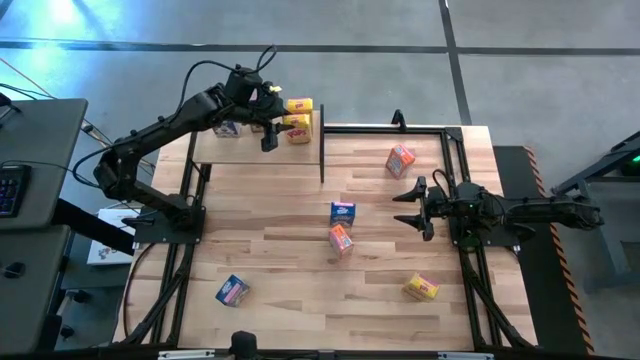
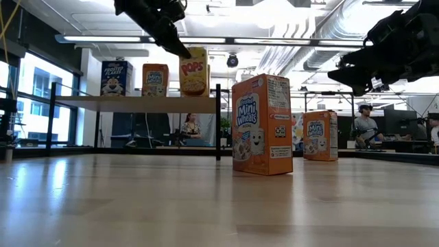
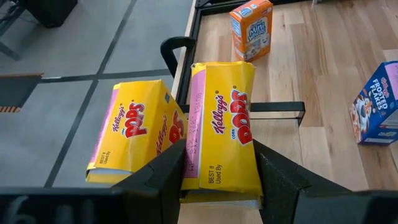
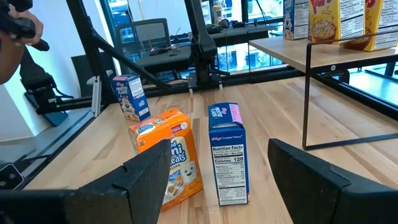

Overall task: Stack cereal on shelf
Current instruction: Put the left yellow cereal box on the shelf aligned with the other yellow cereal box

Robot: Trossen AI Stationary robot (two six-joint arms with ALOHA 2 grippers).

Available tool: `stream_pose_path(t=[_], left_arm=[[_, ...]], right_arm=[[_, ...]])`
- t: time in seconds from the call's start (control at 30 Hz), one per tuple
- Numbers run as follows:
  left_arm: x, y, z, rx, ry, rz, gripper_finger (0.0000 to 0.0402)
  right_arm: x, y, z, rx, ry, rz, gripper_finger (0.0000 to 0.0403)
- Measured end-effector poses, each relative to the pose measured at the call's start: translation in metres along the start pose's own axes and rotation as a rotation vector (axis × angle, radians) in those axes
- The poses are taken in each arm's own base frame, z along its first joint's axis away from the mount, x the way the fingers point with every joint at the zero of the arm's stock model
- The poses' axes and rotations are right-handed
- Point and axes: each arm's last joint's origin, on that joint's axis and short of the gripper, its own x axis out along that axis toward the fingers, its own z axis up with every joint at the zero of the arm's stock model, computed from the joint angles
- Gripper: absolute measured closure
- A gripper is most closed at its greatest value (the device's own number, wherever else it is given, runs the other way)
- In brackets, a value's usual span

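The shelf (image 1: 215,150) stands at the table's far left. It carries a blue cereal box (image 2: 116,77), an orange one (image 2: 156,79) and two yellow Pops boxes at its right end. My left gripper (image 1: 268,130) is shut on the nearer yellow box (image 3: 221,124), with the other yellow box (image 3: 134,134) close beside it. My right gripper (image 1: 425,205) hovers level and open at the table's right side, nothing between its fingers. Several cereal boxes are loose on the table. My left gripper pinches the yellow Pops box between its two fingers (image 3: 165,171), one on each broad face, at the box's top end (image 3: 205,177). The fingers slant down from above. The box stands upright with its lower end (image 2: 194,92) at the shelf board; whether it rests there I cannot tell.
Loose boxes: an orange one (image 1: 400,160) at the far right, a blue one (image 1: 343,212) and an orange one (image 1: 341,239) mid-table, a blue one (image 1: 232,290) near left, a yellow one (image 1: 421,288) near right. A black shelf post (image 1: 321,150) rises beside the yellow boxes.
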Motion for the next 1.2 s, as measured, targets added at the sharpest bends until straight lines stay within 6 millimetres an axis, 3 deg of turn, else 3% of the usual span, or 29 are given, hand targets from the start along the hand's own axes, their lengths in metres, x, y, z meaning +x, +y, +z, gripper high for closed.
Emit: stream_pose_path(t=[0.87, 1.2], left_arm=[[0.0, -0.001, -0.003, -0.017, 0.033, -0.002, 0.0253], [0.016, -0.003, -0.003, -0.01, 0.04, -0.026, 0.0253]], right_arm=[[0.0, 0.0, 0.0, 0.0, 0.0, 0.0, 0.0142], [0.0, 0.0, 0.0, 0.0, 0.001, -0.001, 0.0142]])
